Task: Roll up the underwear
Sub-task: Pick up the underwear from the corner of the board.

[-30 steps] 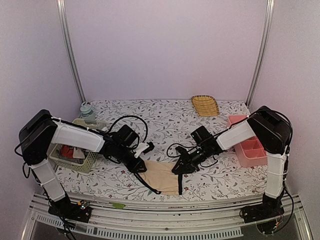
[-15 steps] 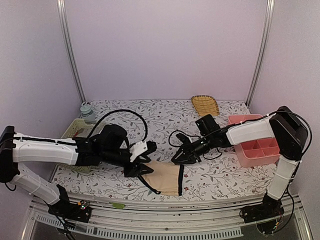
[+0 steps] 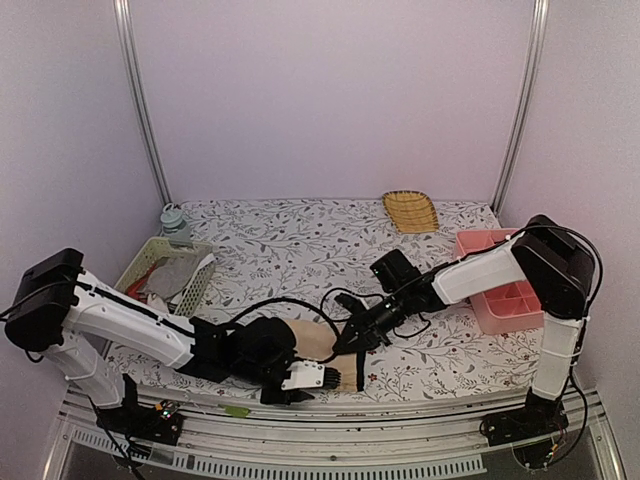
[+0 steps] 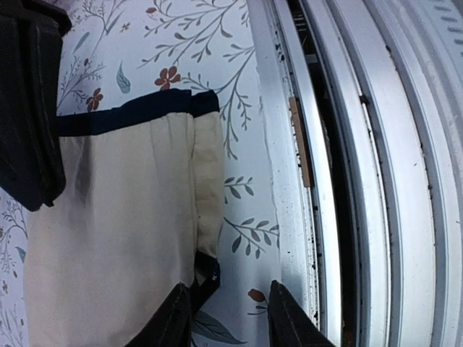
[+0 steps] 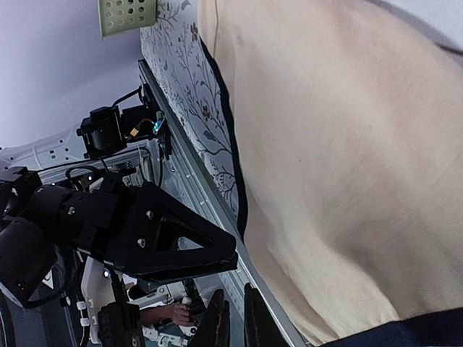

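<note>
The beige underwear (image 3: 312,342) with black edging lies flat at the table's near edge, between both arms. My left gripper (image 3: 320,378) lies low along its front edge. In the left wrist view it (image 4: 230,318) is open: one finger (image 4: 170,322) rests on the beige cloth (image 4: 123,217), and a corner of black edging (image 4: 206,273) and bare tablecloth show in the gap. My right gripper (image 3: 348,338) hovers at the cloth's right part. In the right wrist view it (image 5: 233,318) has its fingers nearly together, with nothing seen between them, beside the beige cloth (image 5: 340,159).
A green basket (image 3: 190,290) holding grey and red cloths stands at the left. A pink compartment tray (image 3: 478,240) is at the right, a yellow woven dish (image 3: 410,211) and a small jar (image 3: 173,218) at the back. The metal front rail (image 4: 340,181) runs right beside my left fingers.
My left arm has swung down from the underwear's left side to its front edge. The right gripper has risen a little over the cloth and narrowed.
</note>
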You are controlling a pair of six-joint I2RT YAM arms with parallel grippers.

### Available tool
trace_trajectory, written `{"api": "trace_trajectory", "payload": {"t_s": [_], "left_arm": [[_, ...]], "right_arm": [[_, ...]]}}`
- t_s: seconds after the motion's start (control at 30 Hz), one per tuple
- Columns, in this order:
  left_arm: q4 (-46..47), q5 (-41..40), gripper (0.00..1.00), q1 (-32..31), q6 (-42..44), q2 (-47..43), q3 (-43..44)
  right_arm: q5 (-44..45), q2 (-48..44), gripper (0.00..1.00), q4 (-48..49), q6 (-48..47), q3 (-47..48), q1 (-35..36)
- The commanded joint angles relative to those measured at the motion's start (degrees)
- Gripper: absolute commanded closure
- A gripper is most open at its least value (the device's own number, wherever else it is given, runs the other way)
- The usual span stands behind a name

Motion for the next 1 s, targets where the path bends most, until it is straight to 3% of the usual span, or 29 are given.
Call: {"api": "trace_trajectory", "payload": {"t_s": [0.0, 0.53, 0.73, 0.97], "left_arm": [[2.63, -3.34, 0.63, -2.13, 2.69, 3.35, 1.42], [2.02, -6.47, 0.65, -2.43, 4.21, 6.34, 2.92], [1.92, -5.83, 0.74, -2.55, 4.68, 9.66, 3.05], [-0.33, -4.47, 0.98, -2.83, 4.44, 9.67, 3.30]], "right_arm": [[-1.98, 3.50, 0.91, 3.11, 1.87, 2.13, 2.23], [-0.89, 12.02, 0.96, 1.41, -0.99, 2.25, 2.57], [-0.40, 13.03, 0.97, 1.18, -1.75, 1.74, 2.61], [-0.51, 12.40, 0.97, 0.50, -2.07, 1.57, 2.74]]}}
